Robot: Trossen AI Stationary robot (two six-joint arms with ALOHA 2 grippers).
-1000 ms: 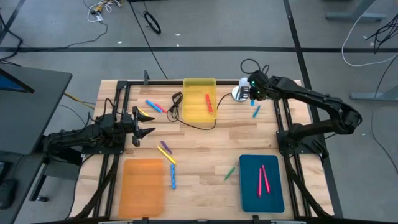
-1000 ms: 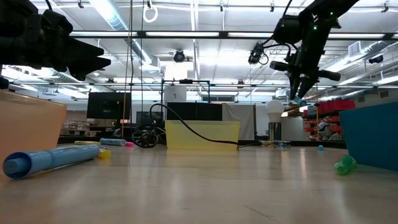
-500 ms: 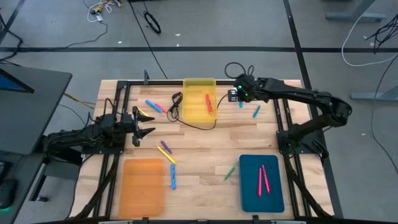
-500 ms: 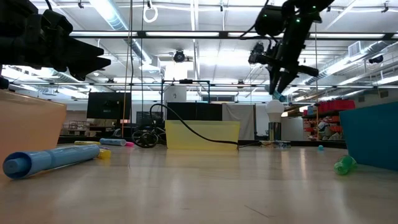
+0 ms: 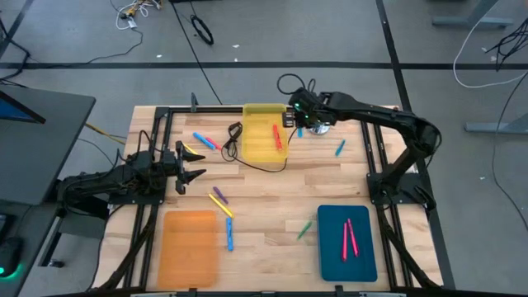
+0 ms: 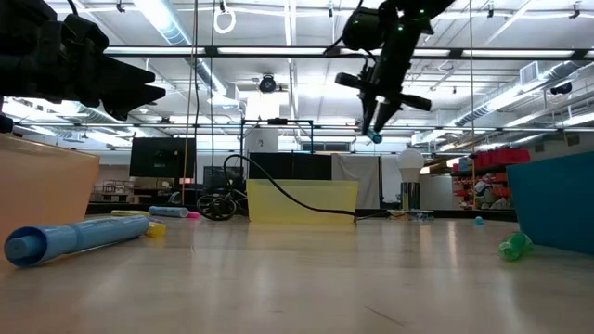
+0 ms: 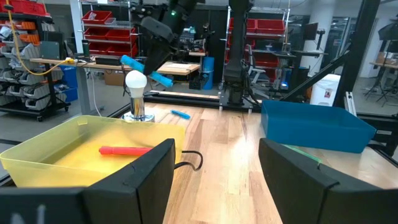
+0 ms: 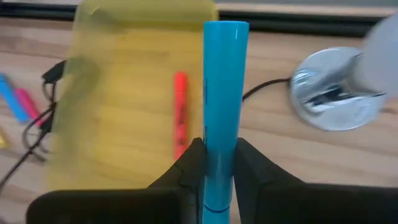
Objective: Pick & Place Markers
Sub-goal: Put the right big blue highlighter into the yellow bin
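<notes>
My right gripper [image 5: 297, 122] hangs over the far part of the table, just right of the yellow tray [image 5: 250, 147], shut on a blue marker [image 8: 225, 87]. The same marker [image 7: 163, 79] shows high above the table in the left wrist view. A red marker [image 5: 277, 137] lies in the yellow tray. Two pink-red markers [image 5: 349, 238] lie in the teal tray [image 5: 330, 247]. Other markers lie loose on the wood: blue and pink [image 5: 206, 140], purple [image 5: 219, 195], blue [image 5: 229, 233], green [image 5: 306, 228], blue [image 5: 340, 148]. My left gripper [image 5: 194, 162] waits open at the table's left. My right gripper pinches the blue marker near its middle [image 8: 219, 163] between its two fingers. The fingers slant down from the table's right and lie across the marker. The marker is lifted clear of the table and tilted, with an end sticking out on either side of the fingers [image 7: 129, 60].
A white ball on a chrome foot [image 5: 320, 126] stands right beside my right gripper. A black cable [image 5: 247, 163] loops from the yellow tray's left side across the wood. An orange tray [image 5: 188, 247] sits at the near left. Bare wood lies in the table's middle.
My right gripper has carried the blue marker toward the table's left, from beyond the white ball to the yellow tray's right edge, rising a little. It has stayed shut on the marker, which remains clear of the table.
</notes>
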